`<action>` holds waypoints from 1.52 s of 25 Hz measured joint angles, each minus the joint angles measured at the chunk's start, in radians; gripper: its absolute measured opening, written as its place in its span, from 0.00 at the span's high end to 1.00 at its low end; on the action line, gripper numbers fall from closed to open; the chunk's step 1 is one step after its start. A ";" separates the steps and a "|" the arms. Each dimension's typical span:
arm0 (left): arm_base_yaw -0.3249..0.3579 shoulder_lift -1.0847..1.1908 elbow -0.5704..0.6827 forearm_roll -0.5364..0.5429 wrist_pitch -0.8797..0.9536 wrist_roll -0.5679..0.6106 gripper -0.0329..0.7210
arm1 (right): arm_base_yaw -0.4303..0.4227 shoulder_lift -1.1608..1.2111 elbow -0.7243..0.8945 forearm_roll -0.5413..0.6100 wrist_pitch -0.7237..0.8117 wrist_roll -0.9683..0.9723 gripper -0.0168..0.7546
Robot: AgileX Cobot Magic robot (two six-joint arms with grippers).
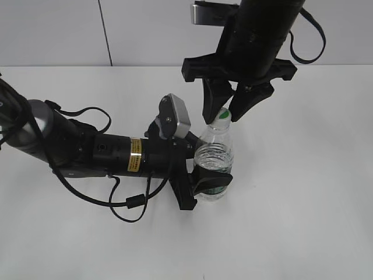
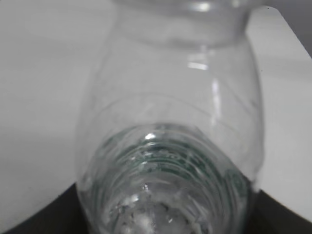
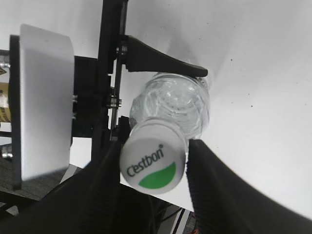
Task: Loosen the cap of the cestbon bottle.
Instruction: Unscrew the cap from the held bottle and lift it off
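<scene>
The clear ribbed cestbon bottle (image 1: 214, 153) stands upright on the white table, its dark green label band low down. My left gripper (image 1: 211, 182) is shut on its lower body from the left. In the left wrist view the bottle (image 2: 170, 122) fills the frame, with dark jaws (image 2: 161, 222) at the bottom corners. The white cap (image 1: 222, 115) with its green half-circle sits on the neck. My right gripper (image 1: 223, 120) comes down from above, shut on the cap. In the right wrist view the cap (image 3: 152, 165) sits tight between the two black fingers (image 3: 155, 147).
The white table (image 1: 303, 192) runs to a pale wall at the back. My left arm and its loose black cable (image 1: 131, 204) lie across the table's left half. The left wrist camera housing (image 3: 44, 102) is close beside the bottle.
</scene>
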 joint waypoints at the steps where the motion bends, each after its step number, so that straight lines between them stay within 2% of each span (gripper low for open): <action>1: 0.000 0.000 0.000 0.000 0.000 0.000 0.42 | 0.000 0.000 0.000 0.001 0.000 0.000 0.53; 6: 0.000 0.000 0.000 0.000 0.000 0.000 0.42 | 0.000 0.000 0.000 0.002 0.000 0.000 0.54; 10: 0.000 0.000 0.000 0.000 0.000 0.000 0.42 | 0.000 0.000 0.000 0.003 0.000 -0.016 0.59; 16: 0.000 0.000 0.000 0.000 0.000 0.000 0.42 | 0.000 0.000 0.000 0.004 0.000 -0.138 0.59; 19: 0.000 0.000 0.000 0.000 0.000 0.000 0.42 | 0.000 0.000 0.000 0.004 0.000 -0.372 0.59; 22: 0.000 0.000 0.000 0.000 0.000 0.000 0.42 | 0.000 0.000 0.000 0.001 -0.001 -0.765 0.59; 26: 0.000 0.000 0.000 -0.001 0.001 0.000 0.42 | 0.000 -0.001 -0.001 -0.015 -0.001 -1.384 0.59; 28: 0.000 0.000 0.000 -0.002 0.001 0.000 0.42 | 0.001 -0.003 -0.001 -0.024 -0.001 -1.596 0.59; 33: 0.000 0.000 0.000 -0.004 0.001 -0.003 0.42 | 0.001 -0.005 -0.001 -0.031 -0.001 -1.825 0.60; 38: 0.000 0.000 0.000 -0.004 0.002 -0.004 0.42 | 0.001 -0.005 -0.001 -0.031 -0.001 -1.917 0.60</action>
